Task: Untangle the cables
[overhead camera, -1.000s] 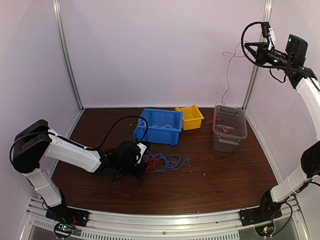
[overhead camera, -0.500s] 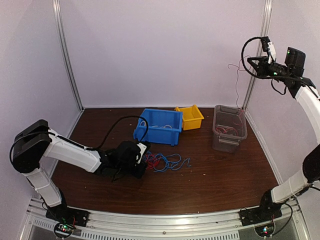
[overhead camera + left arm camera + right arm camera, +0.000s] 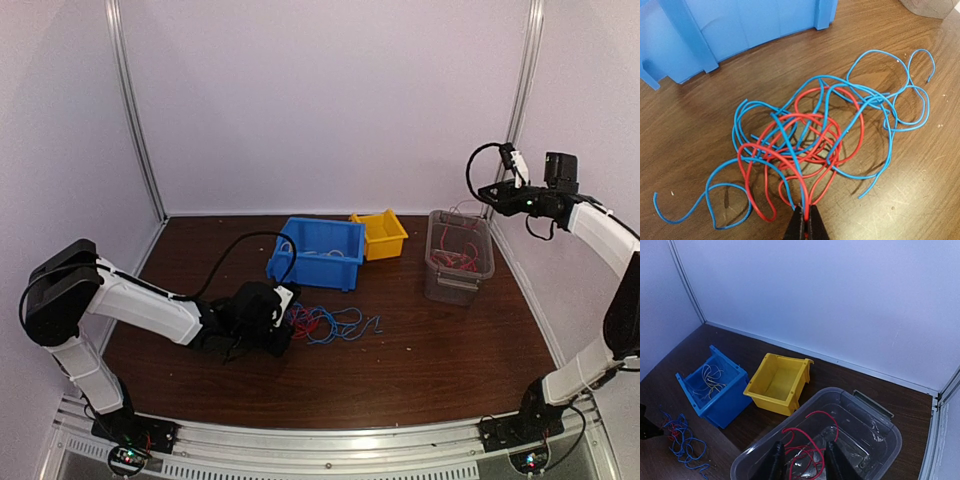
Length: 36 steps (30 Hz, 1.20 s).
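Note:
A tangle of red and blue cables (image 3: 330, 322) lies on the brown table in front of the blue bin. In the left wrist view the tangle (image 3: 810, 140) spreads out just ahead of my left gripper (image 3: 805, 212), which is shut on a red strand at the tangle's near edge. In the top view my left gripper (image 3: 285, 325) sits at the tangle's left side. My right gripper (image 3: 805, 445) is open and empty, hovering above the clear bin (image 3: 880, 415), where loose red cables (image 3: 799, 430) lie. It is at the far right in the top view (image 3: 487, 192).
A blue bin (image 3: 315, 250) holding a few pale thin wires (image 3: 710, 377) stands at the back centre. A yellow bin (image 3: 380, 235) with nothing visible inside leans beside it. The clear bin (image 3: 460, 285) stands at the right. White walls and metal posts enclose the table.
My right arm has come down from high up to just above the clear bin. The thin strand that hung from it is now dropping into the bin. The left arm has not moved.

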### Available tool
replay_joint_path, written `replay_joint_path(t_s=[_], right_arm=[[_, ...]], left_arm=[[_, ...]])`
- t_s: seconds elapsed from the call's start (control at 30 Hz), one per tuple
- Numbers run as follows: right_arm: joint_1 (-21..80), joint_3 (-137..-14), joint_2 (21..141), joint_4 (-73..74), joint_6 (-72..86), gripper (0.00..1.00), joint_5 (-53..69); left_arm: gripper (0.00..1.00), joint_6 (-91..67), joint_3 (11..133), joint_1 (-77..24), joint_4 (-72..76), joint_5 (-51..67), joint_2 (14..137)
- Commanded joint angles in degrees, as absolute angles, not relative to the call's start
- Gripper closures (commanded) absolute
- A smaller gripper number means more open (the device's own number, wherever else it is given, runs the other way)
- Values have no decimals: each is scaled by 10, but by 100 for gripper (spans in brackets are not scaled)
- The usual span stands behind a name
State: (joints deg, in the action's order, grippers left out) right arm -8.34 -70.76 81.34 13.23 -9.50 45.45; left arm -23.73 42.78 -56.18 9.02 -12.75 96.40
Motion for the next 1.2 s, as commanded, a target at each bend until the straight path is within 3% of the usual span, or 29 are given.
replay_joint_path(t_s=[0.0, 0.17, 0.3, 0.57, 0.8, 1.17], right_arm=[[-88, -686, 829, 147, -109, 62, 458], [-89, -707, 838, 202, -133, 40, 479], [-86, -704, 810, 204, -132, 32, 515], [-4, -683, 796, 214, -160, 34, 526], [163, -671, 816, 252, -219, 36, 546], [312, -706, 909, 297, -281, 40, 593]], left_arm=[[100, -241, 438, -559, 104, -130, 949], [100, -243, 441, -558, 103, -117, 933], [100, -235, 449, -558, 99, -99, 919], [100, -193, 437, -567, 153, 34, 856], [100, -194, 398, -568, 212, 110, 774], [100, -196, 375, -569, 236, 165, 798]])
